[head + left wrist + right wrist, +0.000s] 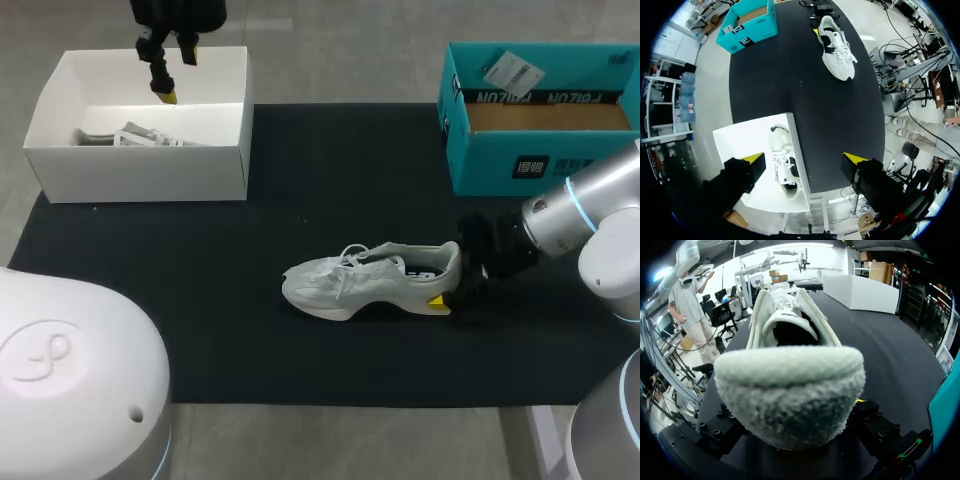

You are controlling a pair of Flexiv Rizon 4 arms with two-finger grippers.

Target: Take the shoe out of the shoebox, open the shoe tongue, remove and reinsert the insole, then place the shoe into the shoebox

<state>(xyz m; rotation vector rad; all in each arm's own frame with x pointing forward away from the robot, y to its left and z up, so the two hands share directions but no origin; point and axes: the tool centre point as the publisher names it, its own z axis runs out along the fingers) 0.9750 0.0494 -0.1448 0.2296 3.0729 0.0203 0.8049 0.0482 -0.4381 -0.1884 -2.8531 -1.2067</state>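
A white sneaker stands upright on the black mat, toe to the left. My right gripper is at its heel, one yellow tip showing low beside the sole. In the right wrist view the fuzzy heel fills the gap between the black fingers, which press it from both sides. The tongue and laces lie ahead of it. My left gripper hangs open over the white shoebox, apart from everything; its wrist view shows the tips spread wide above the box and the sneaker far ahead.
A second white shoe lies inside the white shoebox. A teal box with a cardboard floor and a paper tag stands at the back right, just behind my right arm. The mat ends near the table's front edge.
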